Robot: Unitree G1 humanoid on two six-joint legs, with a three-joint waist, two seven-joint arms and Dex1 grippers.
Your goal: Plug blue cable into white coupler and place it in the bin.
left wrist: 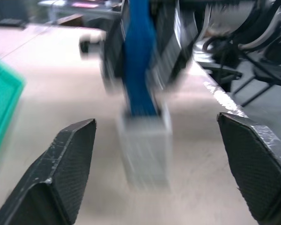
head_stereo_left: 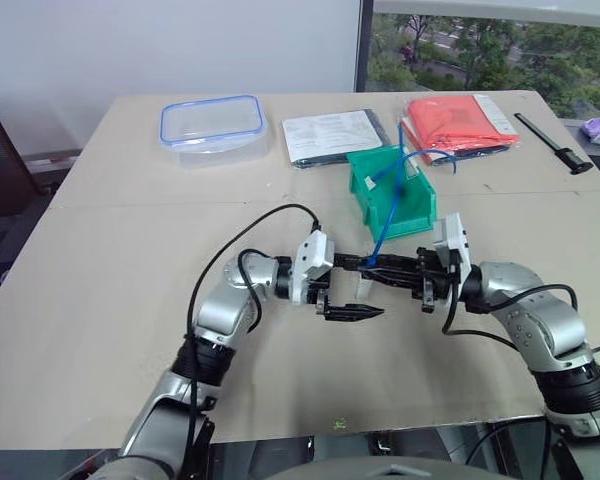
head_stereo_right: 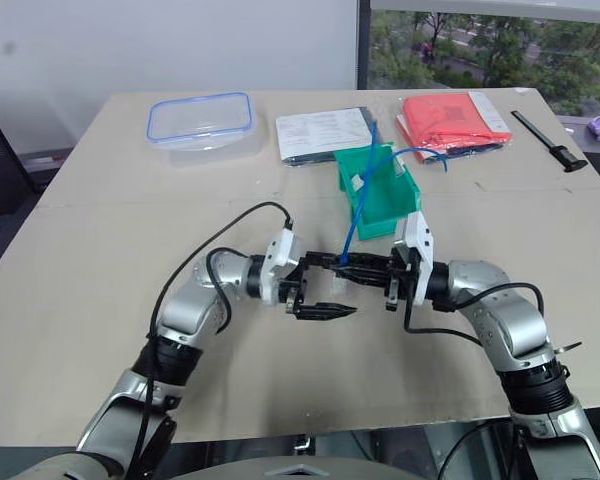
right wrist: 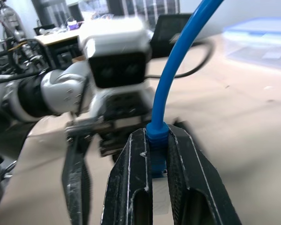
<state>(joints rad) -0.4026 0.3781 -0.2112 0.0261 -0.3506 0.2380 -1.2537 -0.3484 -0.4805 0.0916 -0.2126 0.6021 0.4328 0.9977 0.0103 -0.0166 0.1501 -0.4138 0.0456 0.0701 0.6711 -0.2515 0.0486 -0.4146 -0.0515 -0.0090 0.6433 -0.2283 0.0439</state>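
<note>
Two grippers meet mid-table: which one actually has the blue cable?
The right gripper: its fingers are shut on the blue cable at the plug end. The left gripper stands open, the white coupler between its fingers, untouched.

Both eye views look forward and down from the head over the bench point(head_stereo_left: 100, 260). Each wrist view looks level and very near along its own gripper, facing the other; both share the blue cable point(right wrist: 175, 70) between them.

Clear container point(head_stereo_left: 212, 123), papers point(head_stereo_left: 332, 135), orange packet point(head_stereo_left: 458, 122), black tool point(head_stereo_left: 552, 142).
</note>
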